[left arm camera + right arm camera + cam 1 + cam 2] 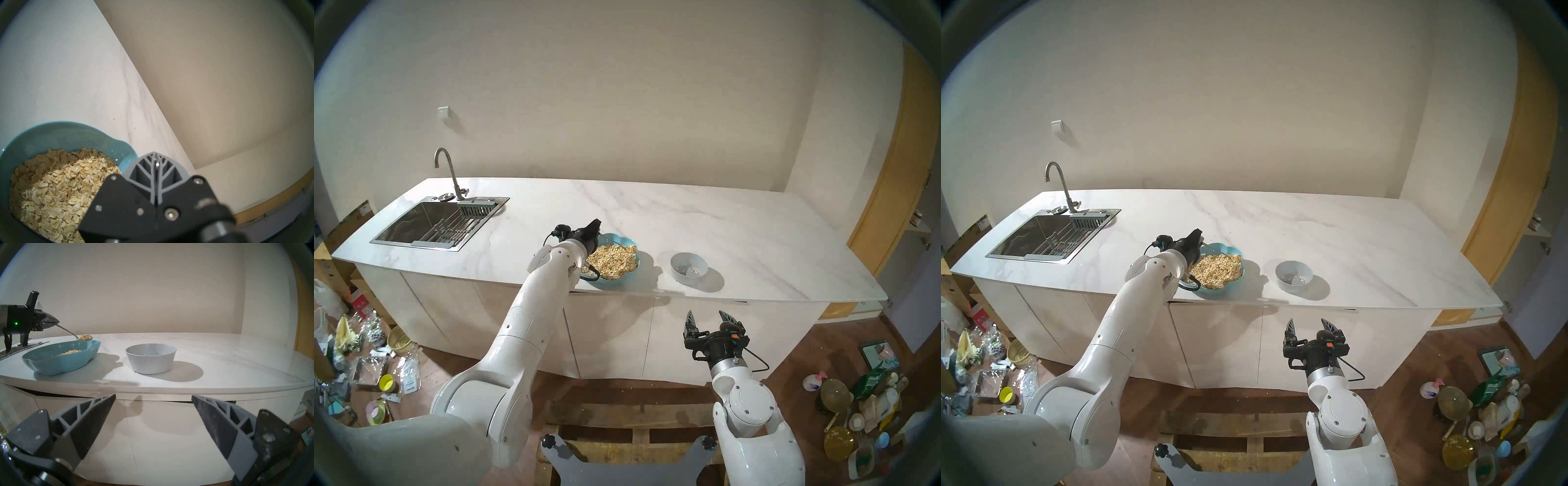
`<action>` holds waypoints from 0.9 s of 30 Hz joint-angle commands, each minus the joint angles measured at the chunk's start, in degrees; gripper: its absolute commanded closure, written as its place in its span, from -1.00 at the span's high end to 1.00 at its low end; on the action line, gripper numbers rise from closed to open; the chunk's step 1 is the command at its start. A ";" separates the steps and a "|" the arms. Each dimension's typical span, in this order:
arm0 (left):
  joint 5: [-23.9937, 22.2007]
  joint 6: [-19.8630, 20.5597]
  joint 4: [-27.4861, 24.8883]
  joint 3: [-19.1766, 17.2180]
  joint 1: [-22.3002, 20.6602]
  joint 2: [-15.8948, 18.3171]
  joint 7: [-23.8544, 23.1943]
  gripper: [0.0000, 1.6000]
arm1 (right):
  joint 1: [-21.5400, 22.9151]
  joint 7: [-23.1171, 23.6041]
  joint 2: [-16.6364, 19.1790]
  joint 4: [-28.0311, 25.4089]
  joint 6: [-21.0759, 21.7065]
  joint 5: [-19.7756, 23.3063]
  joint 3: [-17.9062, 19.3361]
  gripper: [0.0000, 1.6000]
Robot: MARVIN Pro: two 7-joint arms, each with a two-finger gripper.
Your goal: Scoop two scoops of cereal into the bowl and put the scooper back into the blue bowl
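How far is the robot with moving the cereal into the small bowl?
Done: the small bowl already holds a little cereal. In hand: the left gripper is shut on the spoon, heaped with flakes above the blue bowl. Left: carry and tip this load, then put the spoon back in the blue bowl.

The wide scalloped turquoise-blue bowl (64, 361) holds pale beige-tan oat flakes (612, 259). The small plain bowl (151, 358) is pale grey-white. The slim metal spoon (68, 330) is silver. The surface (687, 217) is white marble with faint grey veins. Both pincers' ribbed fingers (95, 414) are dark grey on black mounts.
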 commanded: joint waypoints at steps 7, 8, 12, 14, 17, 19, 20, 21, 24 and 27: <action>0.35 -0.73 0.39 2.11 -5.61 -2.50 -1.21 -1.00 | 0.34 -0.02 -0.05 -1.33 -0.24 0.01 -0.01 1.00; 0.40 -0.82 0.63 2.28 -5.85 -2.71 -1.14 -1.00 | 0.34 -0.02 -0.05 -1.33 -0.24 0.01 -0.01 1.00; 0.57 -0.99 1.60 3.01 -6.74 -3.49 -1.14 -1.00 | 0.34 -0.02 -0.05 -1.33 -0.25 0.01 -0.01 1.00; 0.74 -1.14 2.64 3.83 -7.56 -4.42 -1.21 -1.00 | 0.35 -0.02 -0.05 -1.32 -0.25 0.01 -0.01 1.00; 0.90 -1.47 3.71 4.52 -8.26 -5.43 -1.17 -1.00 | 0.35 -0.02 -0.05 -1.32 -0.25 0.01 -0.01 1.00; 1.10 -1.51 4.42 5.26 -8.77 -6.30 -1.19 -1.00 | 0.36 -0.02 -0.05 -1.30 -0.25 0.01 -0.01 1.00; 1.22 -1.64 4.81 5.54 -9.01 -6.73 -1.12 -1.00 | 0.36 -0.02 -0.05 -1.30 -0.26 0.01 -0.01 1.00; 1.30 -1.83 5.13 5.68 -9.19 -6.99 -1.13 -1.00 | 0.35 -0.02 -0.05 -1.31 -0.25 0.01 -0.01 1.00; 1.69 -1.72 6.51 6.83 -10.18 -8.29 -1.26 -1.00 | 0.36 -0.02 -0.05 -1.30 -0.26 0.01 -0.01 1.00; 1.90 -1.91 7.43 7.40 -10.78 -9.03 -1.27 -1.00 | 0.36 -0.02 -0.05 -1.30 -0.26 0.01 -0.01 1.00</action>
